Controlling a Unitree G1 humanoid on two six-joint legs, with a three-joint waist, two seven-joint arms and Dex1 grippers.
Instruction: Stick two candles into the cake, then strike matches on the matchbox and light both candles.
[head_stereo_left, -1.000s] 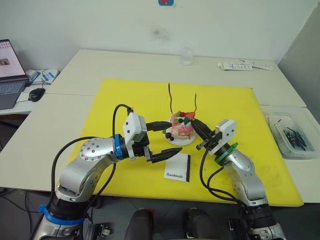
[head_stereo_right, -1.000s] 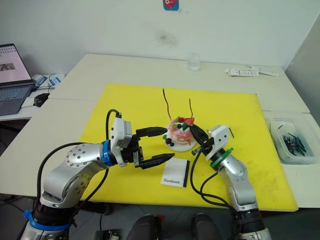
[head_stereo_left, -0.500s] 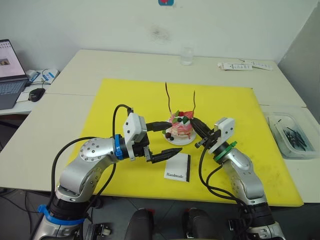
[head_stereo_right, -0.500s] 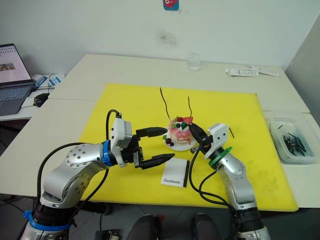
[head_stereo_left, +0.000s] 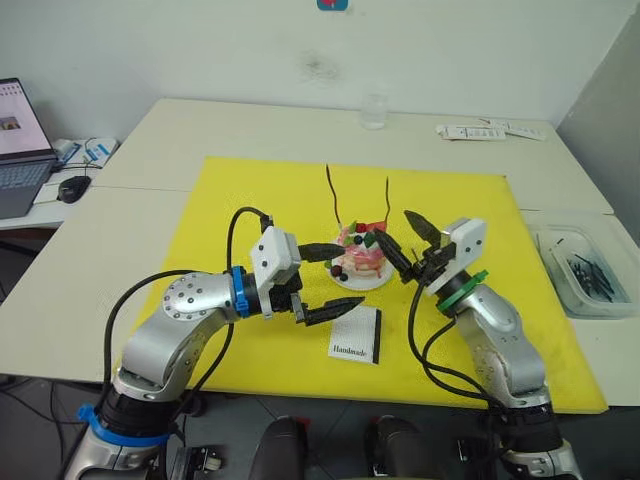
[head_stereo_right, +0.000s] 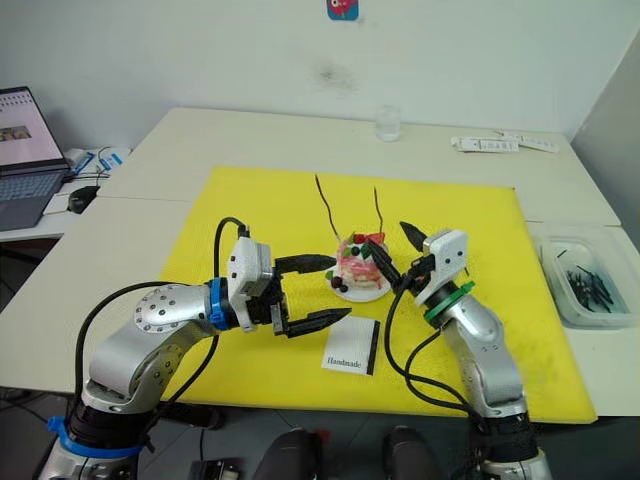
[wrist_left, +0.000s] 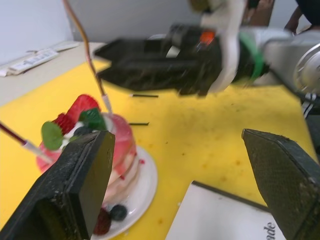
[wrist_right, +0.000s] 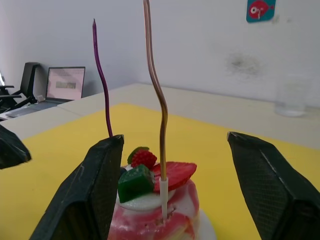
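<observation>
The matchbox (head_stereo_left: 356, 337) is seen lying flat on the yellow mat (head_stereo_left: 250, 200), nearest the robot and untouched. Just beyond it, the left gripper (head_stereo_left: 335, 276) and the right gripper (head_stereo_left: 404, 240) are held with jaws spread and empty — one on each side of the cake (head_stereo_left: 362, 255). Both candles (wrist_right: 156, 85) are found standing upright in the cake, unlit. The planting step is judged complete. Next, a match (wrist_left: 142, 95) from the mat to the right of the cake must be picked up — a fine pinch is called for.

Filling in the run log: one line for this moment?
candles in cake | left end effector open | right end effector open | matchbox untouched
</observation>
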